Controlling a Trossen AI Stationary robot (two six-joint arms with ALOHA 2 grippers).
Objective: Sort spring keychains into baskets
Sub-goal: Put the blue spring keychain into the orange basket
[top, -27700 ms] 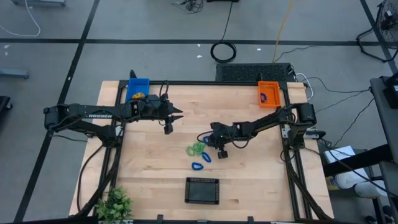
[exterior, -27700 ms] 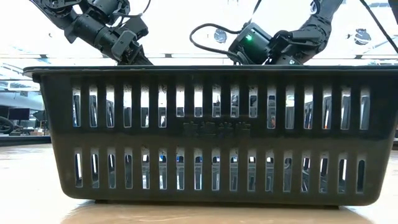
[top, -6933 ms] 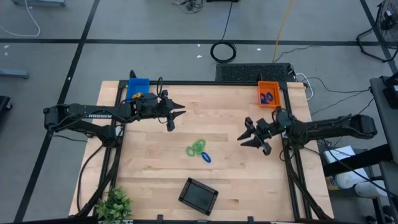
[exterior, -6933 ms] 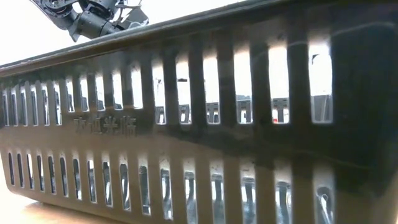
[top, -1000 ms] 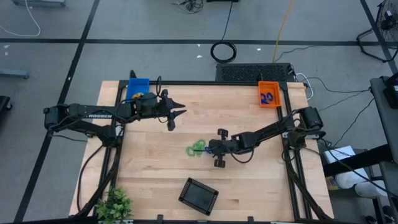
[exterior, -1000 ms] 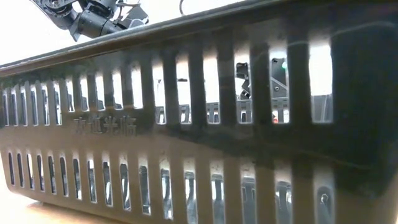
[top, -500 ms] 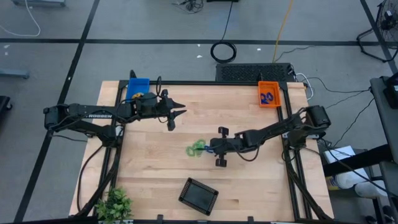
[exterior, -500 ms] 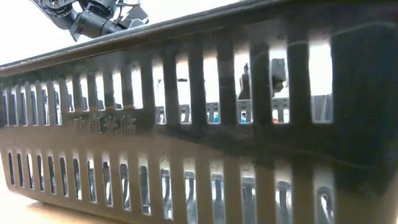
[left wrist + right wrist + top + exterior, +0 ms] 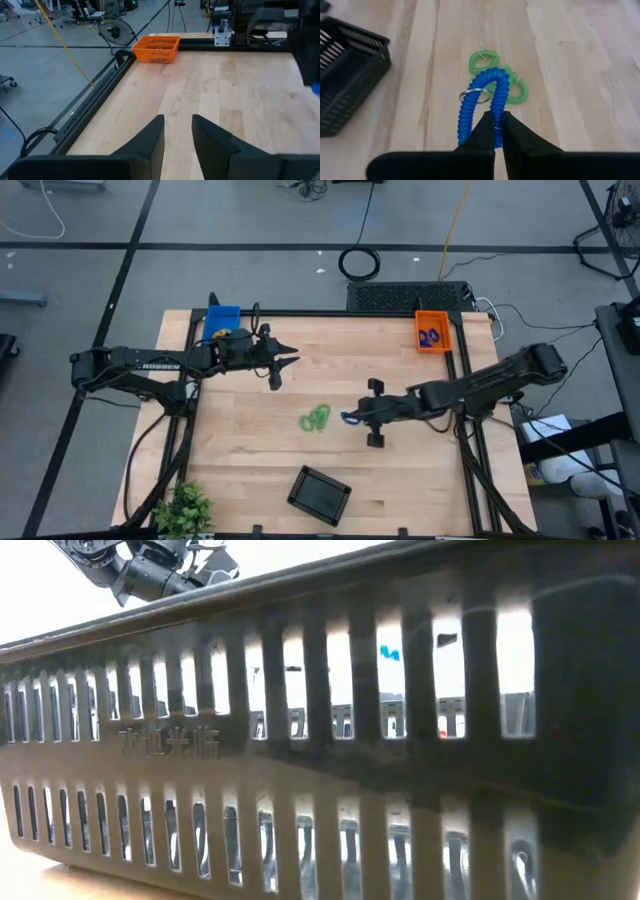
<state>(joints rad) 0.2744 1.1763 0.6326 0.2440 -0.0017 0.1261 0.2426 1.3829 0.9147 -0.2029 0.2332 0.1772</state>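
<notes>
One blue spring keychain is hanging pinched in the right gripper, above the table. Two green keychains are lying just beyond it. Left gripper is hovering part-spread, empty.

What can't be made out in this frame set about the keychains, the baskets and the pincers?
- Low view: the black basket fills the picture and hides the tabletop behind it.
- High view: the keychains in the orange basket are too small to count.
- High view: the left arm covers part of the blue basket, hiding its contents.
- High view: the green keychains overlap; number unclear.
- High view: the right pincer grip on the blue keychain is too small; the right wrist view shows it.
</notes>
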